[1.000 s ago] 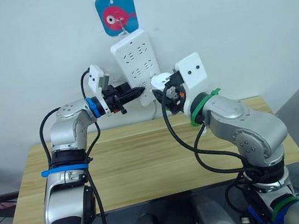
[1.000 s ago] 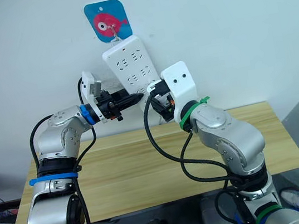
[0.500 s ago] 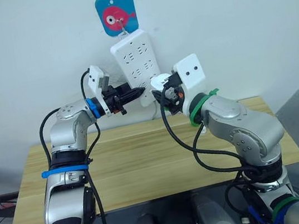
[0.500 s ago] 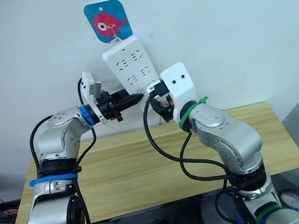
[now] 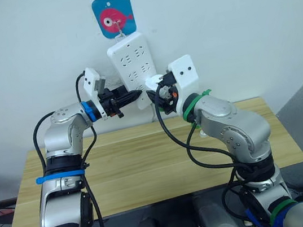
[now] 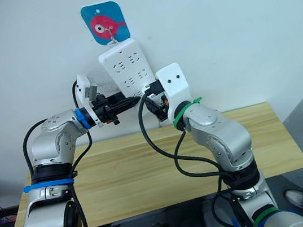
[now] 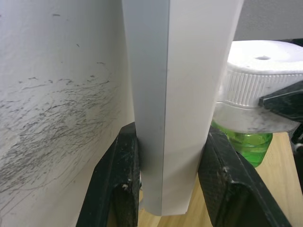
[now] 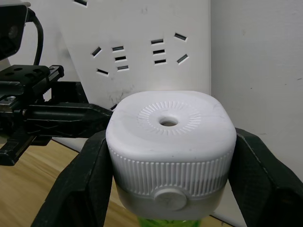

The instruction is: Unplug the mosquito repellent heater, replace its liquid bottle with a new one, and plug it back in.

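Fingers of the left gripper (image 7: pixel 163 182) clamp one power strip (image 5: pixel 130 59) — right gripper (image 8: pixel 170 175) grips one heater (image 8: pixel 169 142).

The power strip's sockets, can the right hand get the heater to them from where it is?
Probably yes. The right gripper holds the heater just in front of the power strip, whose sockets face it uncovered, while the left gripper clamps the strip's edge, steadying it.

Looks like a test lab to us: power strip (image 5: pixel 133 70) hung on bare wall at 12 o'clock, plain wooden table (image 5: pixel 136 161).
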Robot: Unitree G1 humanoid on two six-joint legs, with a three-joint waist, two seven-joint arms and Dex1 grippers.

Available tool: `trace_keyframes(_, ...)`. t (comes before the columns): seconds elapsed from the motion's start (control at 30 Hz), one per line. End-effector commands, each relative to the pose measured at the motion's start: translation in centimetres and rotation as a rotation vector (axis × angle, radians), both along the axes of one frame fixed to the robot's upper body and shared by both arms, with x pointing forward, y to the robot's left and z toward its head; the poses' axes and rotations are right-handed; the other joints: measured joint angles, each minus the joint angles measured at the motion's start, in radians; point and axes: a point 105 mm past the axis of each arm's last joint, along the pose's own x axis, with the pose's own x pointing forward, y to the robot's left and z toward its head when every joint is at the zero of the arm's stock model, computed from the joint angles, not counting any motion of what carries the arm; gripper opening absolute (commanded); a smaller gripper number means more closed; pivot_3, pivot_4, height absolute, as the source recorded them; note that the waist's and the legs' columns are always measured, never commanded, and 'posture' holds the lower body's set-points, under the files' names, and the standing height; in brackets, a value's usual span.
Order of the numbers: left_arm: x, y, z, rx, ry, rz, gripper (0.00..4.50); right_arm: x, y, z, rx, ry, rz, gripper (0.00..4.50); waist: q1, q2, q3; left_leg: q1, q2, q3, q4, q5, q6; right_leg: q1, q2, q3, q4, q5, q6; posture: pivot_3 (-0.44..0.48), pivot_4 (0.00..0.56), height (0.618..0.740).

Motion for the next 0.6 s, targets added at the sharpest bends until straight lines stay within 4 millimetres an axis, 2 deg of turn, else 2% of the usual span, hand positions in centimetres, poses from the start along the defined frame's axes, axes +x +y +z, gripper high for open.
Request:
trace_keyframes(0.03,-1.9,-3.1,0.2,-0.008,-0.019,-0.184,1.30,1.1,-0.2,0.8,0.002,-0.041,-0.042,2.99,-0.002,0.000,0.000,0.000,0.000,0.000,0.000,0.000,0.000,0.000,0.000,0.000,0.000,0.000,0.000,-0.159,0.171,0.740)
trace_keyframes(0.27,-1.6,-2.6,0.0,0.009,-0.035,-0.143,1.30,1.0,0.1,0.7,0.005,-0.046,-0.014,2.99,-0.007,0.000,0.000,0.001,0.001,0.000,0.000,0.000,0.000,0.000,0.001,0.000,0.001,0.001,-0.001,-0.154,0.172,0.740)
trace_keyframes(0.33,-1.4,-2.4,-0.1,0.016,-0.047,-0.126,1.30,0.9,0.0,0.8,0.014,-0.047,-0.012,3.72,-0.007,0.000,0.000,0.001,0.001,0.000,0.000,0.000,0.000,0.000,0.001,0.000,0.001,0.001,-0.001,-0.154,0.172,0.740)
trace_keyframes(0.43,-1.0,-2.1,0.0,0.018,-0.066,-0.100,1.30,0.7,-0.4,1.0,-0.006,-0.063,-0.014,4.47,0.004,0.000,0.000,-0.001,0.000,-0.001,0.000,0.000,0.000,0.000,0.001,-0.001,-0.001,0.001,-0.001,-0.154,0.172,0.740)
trace_keyframes(0.6,-0.3,-1.1,0.0,0.020,-0.097,-0.048,1.30,-0.3,-0.9,1.3,-0.066,-0.105,0.015,4.47,0.006,0.000,0.000,-0.003,0.000,0.000,-0.002,0.000,0.000,-0.001,-0.001,-0.001,-0.003,0.001,-0.001,-0.154,0.172,0.740)
